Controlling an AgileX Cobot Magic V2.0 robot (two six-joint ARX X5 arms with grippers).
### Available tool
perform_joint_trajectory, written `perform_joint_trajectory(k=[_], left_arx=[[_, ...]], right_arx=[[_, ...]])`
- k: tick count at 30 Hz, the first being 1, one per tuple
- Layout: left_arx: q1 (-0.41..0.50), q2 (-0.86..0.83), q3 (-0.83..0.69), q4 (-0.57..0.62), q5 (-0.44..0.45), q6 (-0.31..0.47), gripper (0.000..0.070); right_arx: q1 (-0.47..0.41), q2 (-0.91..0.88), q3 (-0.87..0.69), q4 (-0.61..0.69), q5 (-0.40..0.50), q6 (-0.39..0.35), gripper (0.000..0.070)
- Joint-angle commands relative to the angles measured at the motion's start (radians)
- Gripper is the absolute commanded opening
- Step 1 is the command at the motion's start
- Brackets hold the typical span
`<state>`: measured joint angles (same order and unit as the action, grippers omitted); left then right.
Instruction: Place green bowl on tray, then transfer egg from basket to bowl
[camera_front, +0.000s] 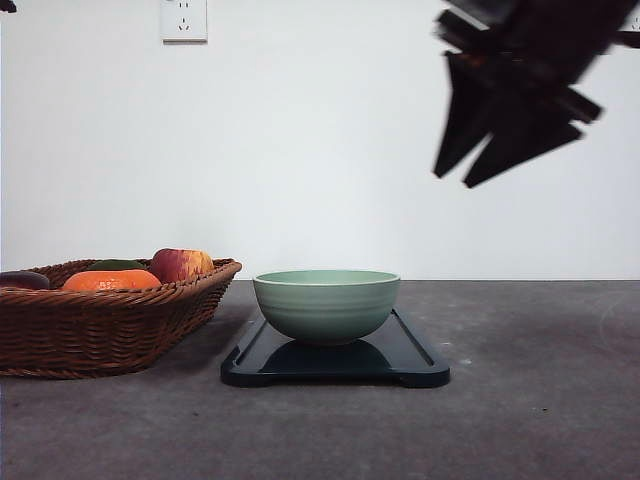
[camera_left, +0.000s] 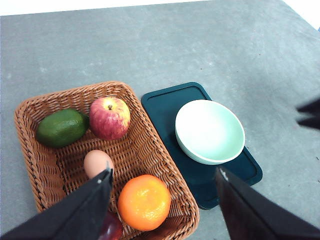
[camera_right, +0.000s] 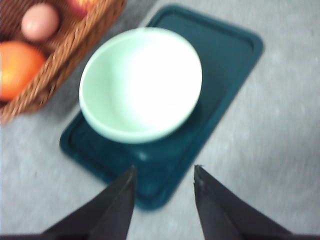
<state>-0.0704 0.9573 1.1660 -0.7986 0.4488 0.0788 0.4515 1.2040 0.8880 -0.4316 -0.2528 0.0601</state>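
1. Green bowl (camera_front: 326, 303) sits upright on the tray (camera_front: 415, 352), empty; first half of the task judged done; egg transfer not yet begun.
2. Egg (camera_left: 97, 163) lies in the basket (camera_left: 145, 115), near the middle; apple (camera_left: 109, 117) just beside it on one side, orange (camera_left: 144, 201) close on the other, avocado (camera_left: 62, 127) toward the far wall; a dark reddish fruit (camera_left: 111, 228) is partly hidden behind a finger, kind unclear.
3. Left gripper (camera_left: 162, 175) hangs high above basket and tray, jaws spread wide, nothing between them; one finger's tip (camera_left: 102, 182) overlaps the egg's edge in the wrist view, but it looks well above it.
4. Right gripper (camera_right: 164, 172) is raised above the tray's end, jaws parted, empty; in the front view it shows as a dark shape (camera_front: 505, 125) high above the table, well clear of the bowl.
5. Step in hand, judged: left arm to fetch the egg; centre the jaws over it first, as the gap now sits off toward the tray; descend straight; set the fingers so they enter the gaps beside the egg, not onto apple or orange.
6. Close gently; shell is smooth and brittle, apt to slip or crack; lift clear of the braided rim before crossing to the bowl; lower well inside before release.
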Motion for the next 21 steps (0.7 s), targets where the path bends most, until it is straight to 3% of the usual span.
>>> perform_joint_trajectory(k=[1, 7, 12, 16, 21], left_arx=[[-0.003, 0.011, 0.023, 0.005, 0.008, 0.006, 0.0419], [-0.019, 0.024, 0.023, 0.009, 0.007, -0.044, 0.0419], [-0.081, 0.077, 0.033, 0.010, -0.019, -0.084, 0.0419], [-0.147, 0.166, 0.058, 0.003, -0.137, -0.095, 0.0418], [-0.202, 0.300, 0.095, 0.015, -0.300, -0.178, 0.0415]], right_arx=[[0.006, -0.067, -0.051, 0.041, -0.011, 0.006, 0.0225], [0.006, -0.265, -0.207, 0.050, -0.010, 0.004, 0.0225], [0.006, -0.337, -0.242, 0.009, -0.008, 0.004, 0.0225], [0.006, -0.344, -0.242, 0.040, -0.008, 0.004, 0.0225], [0.006, -0.344, -0.242, 0.062, -0.007, 0.004, 0.0225]])
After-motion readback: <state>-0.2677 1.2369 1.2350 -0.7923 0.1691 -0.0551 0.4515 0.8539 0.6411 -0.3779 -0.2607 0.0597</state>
